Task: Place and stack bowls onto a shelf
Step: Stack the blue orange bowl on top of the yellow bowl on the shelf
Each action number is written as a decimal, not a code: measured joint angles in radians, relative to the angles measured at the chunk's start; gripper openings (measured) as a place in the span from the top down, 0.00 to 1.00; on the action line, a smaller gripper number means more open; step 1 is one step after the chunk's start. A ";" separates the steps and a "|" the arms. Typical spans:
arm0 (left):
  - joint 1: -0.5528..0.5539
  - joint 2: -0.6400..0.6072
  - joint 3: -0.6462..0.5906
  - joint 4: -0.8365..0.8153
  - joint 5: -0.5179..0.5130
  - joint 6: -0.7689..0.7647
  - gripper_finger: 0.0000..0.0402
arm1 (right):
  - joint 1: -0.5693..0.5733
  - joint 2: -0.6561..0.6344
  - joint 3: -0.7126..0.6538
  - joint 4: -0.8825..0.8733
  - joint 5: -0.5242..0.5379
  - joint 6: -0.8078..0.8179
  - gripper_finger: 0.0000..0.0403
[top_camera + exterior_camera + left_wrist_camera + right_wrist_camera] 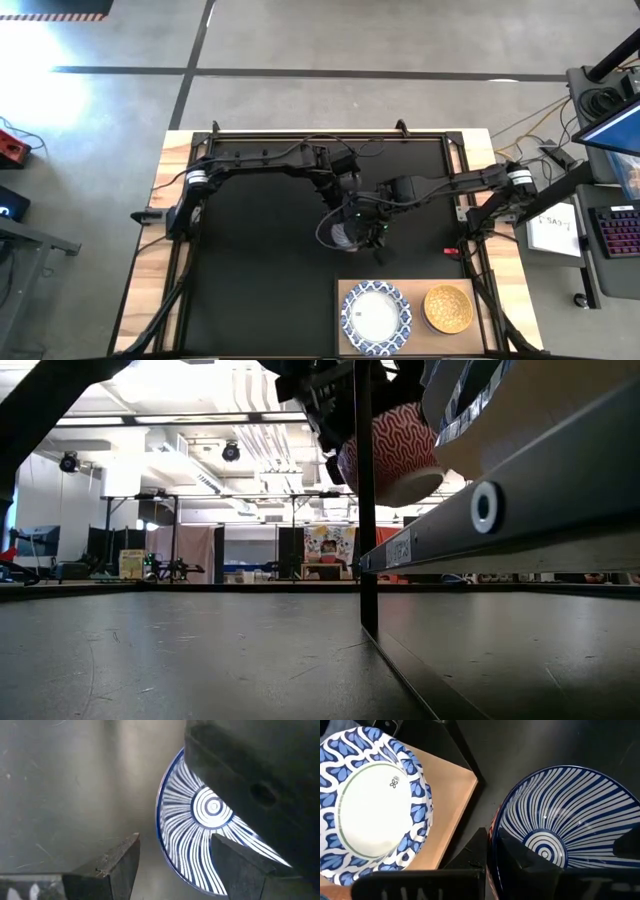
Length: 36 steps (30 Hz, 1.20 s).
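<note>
A small bowl [343, 235], blue-and-white striped inside [570, 815] and red-patterned outside [395, 455], hangs clear above the black mat at the table's middle. My right gripper [492, 851] is shut on its rim. My left gripper [175, 865] is open beside it; one finger stands outside the rim and one in front of the striped inside, with no touch showing. The light-wood shelf [415, 290] lies at the near right. On it sit a white bowl with a blue patterned rim [376, 316] and an orange-yellow bowl [449, 307]. My right gripper holds the striped bowl by its rim [496, 827], one finger inside the bowl [522, 856] and one on the red outer wall. The fingers slant down from the table's right. The bowl is lifted clear of the mat and tilted.
A black mat in a metal frame [270, 250] covers most of the table; a frame post [366, 510] stands upright near the bowl. The shelf's far corner [470, 782] lies close under the held bowl. A keyboard and papers [560, 225] lie off the table's right edge.
</note>
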 joint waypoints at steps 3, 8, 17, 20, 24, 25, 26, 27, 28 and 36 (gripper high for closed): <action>0.000 0.000 0.001 0.010 -0.004 -0.003 0.44 | 0.000 -0.014 0.000 -0.015 -0.005 0.035 0.97; 0.018 -0.006 0.004 0.016 -0.006 -0.006 0.44 | 0.004 -0.059 -0.002 -0.061 -0.027 0.098 0.97; 0.057 -0.007 0.003 0.015 -0.010 -0.010 0.44 | 0.002 -0.123 -0.002 -0.122 -0.014 0.180 0.97; 0.071 -0.007 0.003 0.014 -0.011 -0.010 0.44 | 0.003 -0.146 -0.002 -0.158 -0.014 0.226 0.97; 0.086 -0.007 0.002 0.014 -0.013 -0.010 0.44 | 0.003 -0.177 -0.002 -0.199 -0.011 0.318 0.97; 0.090 -0.007 0.002 0.012 -0.013 -0.011 0.44 | 0.003 -0.188 -0.002 -0.211 -0.011 0.347 0.97; 0.094 -0.007 0.002 0.008 -0.014 -0.013 0.44 | 0.003 -0.199 -0.002 -0.224 -0.011 0.380 0.97; 0.097 -0.007 0.002 0.006 -0.014 -0.020 0.44 | 0.006 -0.210 -0.002 -0.230 -0.011 0.418 0.97; 0.101 -0.007 0.002 0.006 -0.014 -0.025 0.44 | 0.010 -0.223 -0.002 -0.226 -0.010 0.456 0.97; 0.124 -0.007 0.002 -0.017 -0.113 -0.016 0.44 | 0.153 -0.315 -0.004 -0.217 0.077 0.756 0.97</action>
